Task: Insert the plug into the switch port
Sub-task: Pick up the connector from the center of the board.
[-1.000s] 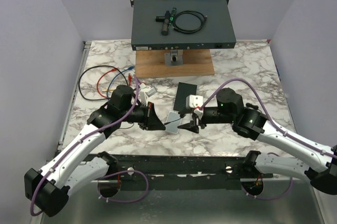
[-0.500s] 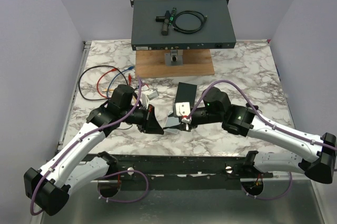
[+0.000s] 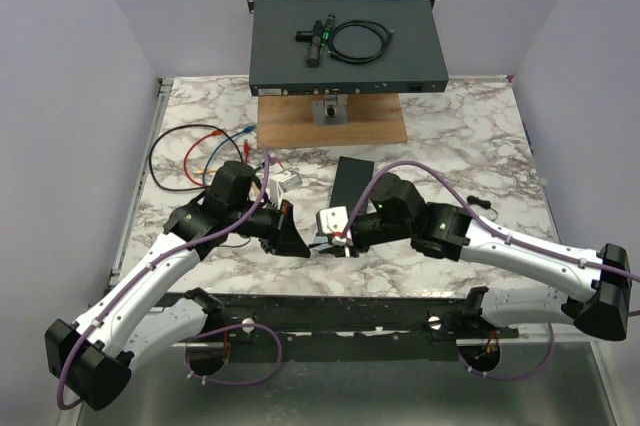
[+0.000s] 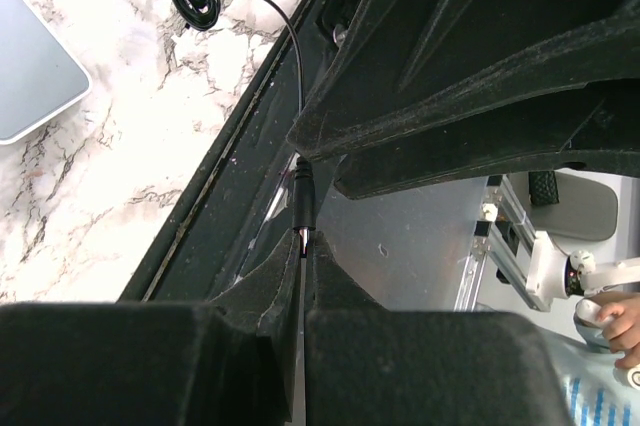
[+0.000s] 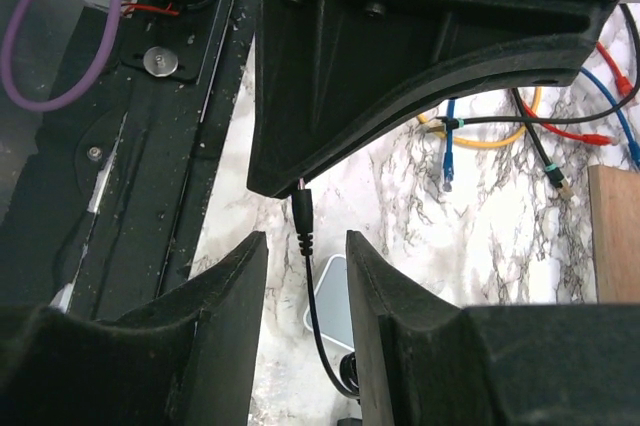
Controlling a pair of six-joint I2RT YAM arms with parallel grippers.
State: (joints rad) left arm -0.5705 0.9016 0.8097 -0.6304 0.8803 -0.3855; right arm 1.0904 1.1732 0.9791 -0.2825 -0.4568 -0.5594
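Shows a marble table filling the middle of the overhead frame. Sets the switch, a dark flat box, at top centre on a wooden board, ports facing the bottom of the frame, a coiled black cable lying on its lid. Shows both arms reaching in to lower centre, fingertips nearly meeting. Leaves a tangle of coloured cables at centre left and a black slab just above the meeting point. Finds the left gripper at the bottom of its own view, jaws closed on the tip of the plug, ribbed black body sticking up out of the seam. Catches the right gripper at the bottom of its own view with jaws parted, one finger on each side of the plug and its thin lead (no contact visible on either side). Places the plug at lower centre of the overhead scene, well apart from the switch.
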